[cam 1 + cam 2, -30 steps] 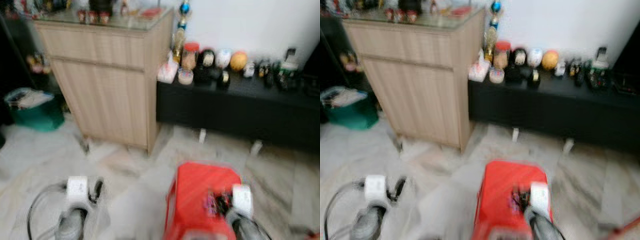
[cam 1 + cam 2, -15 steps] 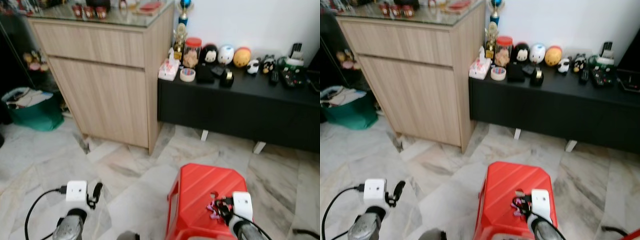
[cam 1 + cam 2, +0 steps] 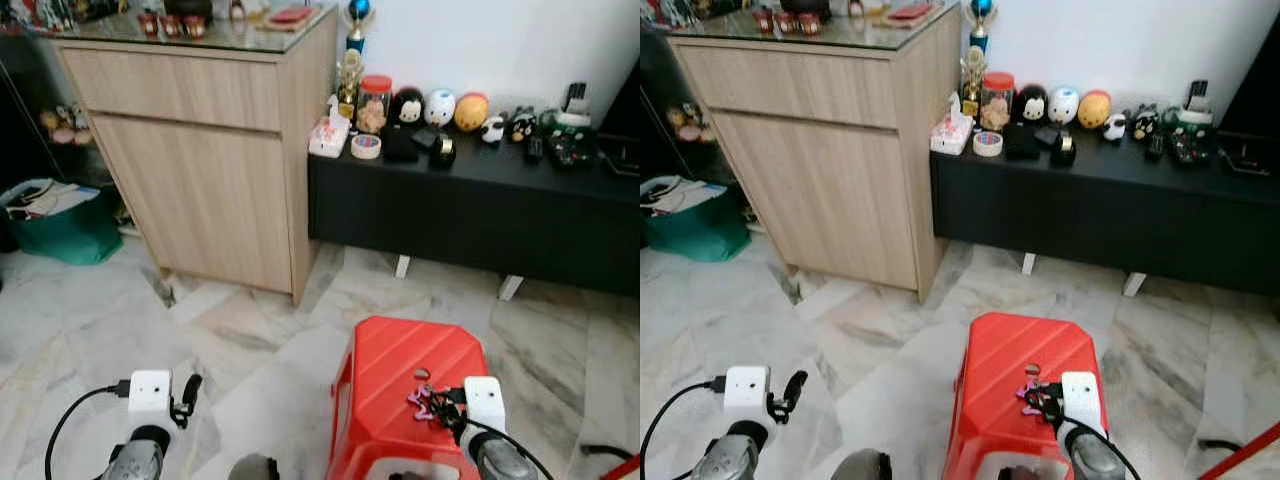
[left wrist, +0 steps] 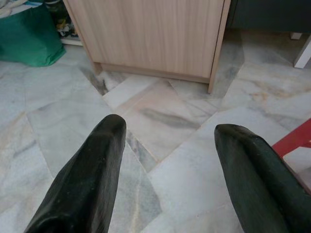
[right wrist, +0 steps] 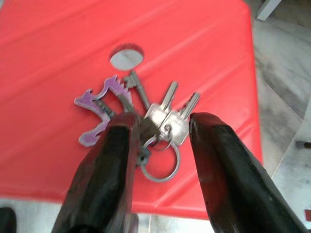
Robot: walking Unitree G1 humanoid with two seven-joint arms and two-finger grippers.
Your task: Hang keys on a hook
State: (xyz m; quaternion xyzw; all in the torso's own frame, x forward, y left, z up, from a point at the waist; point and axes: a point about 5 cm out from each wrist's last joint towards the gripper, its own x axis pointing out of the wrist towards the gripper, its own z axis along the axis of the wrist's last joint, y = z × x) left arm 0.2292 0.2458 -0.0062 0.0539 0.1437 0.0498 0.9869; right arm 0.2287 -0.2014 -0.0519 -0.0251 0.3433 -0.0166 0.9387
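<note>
A bunch of keys (image 5: 163, 116) with a purple tag (image 5: 99, 109) and a steel ring lies on top of a red plastic stool (image 3: 400, 355), just below the stool's round hole (image 5: 126, 57). My right gripper (image 5: 163, 121) is low over the stool and open. Its two black fingers (image 5: 112, 160) straddle the key ring, and the left one overlaps the edge of the bunch. In the eye views the keys (image 3: 422, 400) sit right in front of that gripper (image 3: 447, 403). My left gripper (image 4: 167, 131) hangs open over the bare marble floor, left of the stool.
A light wooden cabinet (image 3: 200, 150) stands ahead on the left, with a green bag (image 3: 60, 225) beside it. A low black bench (image 3: 480, 205) with jars and figurines runs along the white wall. Marble floor (image 3: 250, 340) lies between. A red edge (image 3: 625, 468) shows at the bottom right.
The view was blurred a second ago and is sharp now, slightly shifted with the camera. The right gripper stays at the keys on the stool; the left arm hangs as before.
</note>
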